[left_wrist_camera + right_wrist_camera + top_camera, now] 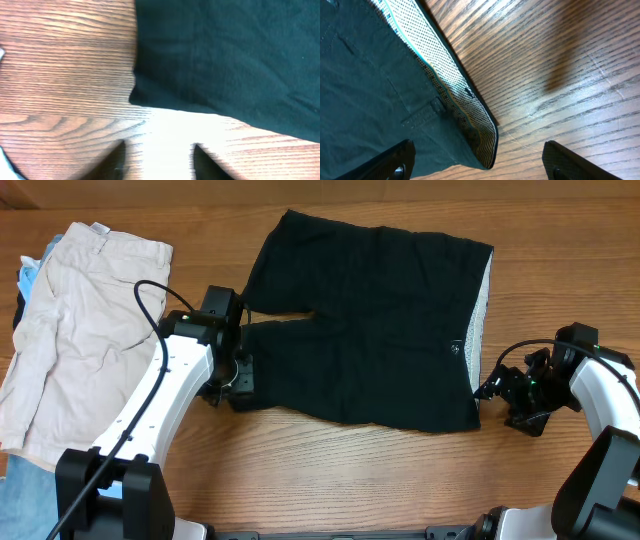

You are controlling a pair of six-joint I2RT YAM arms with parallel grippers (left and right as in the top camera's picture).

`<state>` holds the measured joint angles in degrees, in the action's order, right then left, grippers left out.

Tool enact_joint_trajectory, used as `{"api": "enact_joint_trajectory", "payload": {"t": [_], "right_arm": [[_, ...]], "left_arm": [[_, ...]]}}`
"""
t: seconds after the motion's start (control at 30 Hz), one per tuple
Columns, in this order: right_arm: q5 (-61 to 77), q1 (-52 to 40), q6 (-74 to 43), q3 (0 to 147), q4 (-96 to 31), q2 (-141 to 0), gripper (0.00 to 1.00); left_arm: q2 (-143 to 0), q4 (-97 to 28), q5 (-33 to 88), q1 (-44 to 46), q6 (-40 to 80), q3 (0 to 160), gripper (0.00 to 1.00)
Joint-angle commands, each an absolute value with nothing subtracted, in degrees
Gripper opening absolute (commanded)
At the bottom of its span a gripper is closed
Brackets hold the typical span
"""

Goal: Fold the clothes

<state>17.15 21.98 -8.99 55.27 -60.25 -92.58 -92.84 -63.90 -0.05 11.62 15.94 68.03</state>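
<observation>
Even, bright light falls on the brown wooden table (330, 470), shadows soft; the black fabric shorts (380, 330) lose detail in darkness. Left wrist view is blurred, with white glare at lower centre. Right wrist view is sharper, a diffuse shadow upper right.

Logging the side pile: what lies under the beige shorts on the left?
Light blue fabric pokes out from under the beige shorts at their upper left and bottom left. How many pieces lie beneath is covered.
</observation>
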Motion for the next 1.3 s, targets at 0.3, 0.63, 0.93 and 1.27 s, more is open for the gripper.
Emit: {"api": "enact_joint_trajectory", "payload": {"t": [0.3,0.63,0.93,1.27], "right_arm": [[18.26,21.74,-8.78,51.48,-55.46,-91.53,0.85],[20.62,21.74,-7.09,51.44,-55.29,-91.53,0.98],[20.47,21.74,-7.05,51.37,-54.52,-91.53,0.97],[18.92,11.81,-12.03,46.15,-49.52,-91.53,0.83]], "left_arm": [[-92.60,-47.62,4.40,11.90,16.73,56.31,0.41],[-94.02,-40.77,7.11,13.58,16.75,47.72,0.72],[-102.61,-35.51,7.07,13.52,16.75,48.29,0.15],[-102.52,-37.19,6.76,13.41,16.69,50.63,0.04]]}}
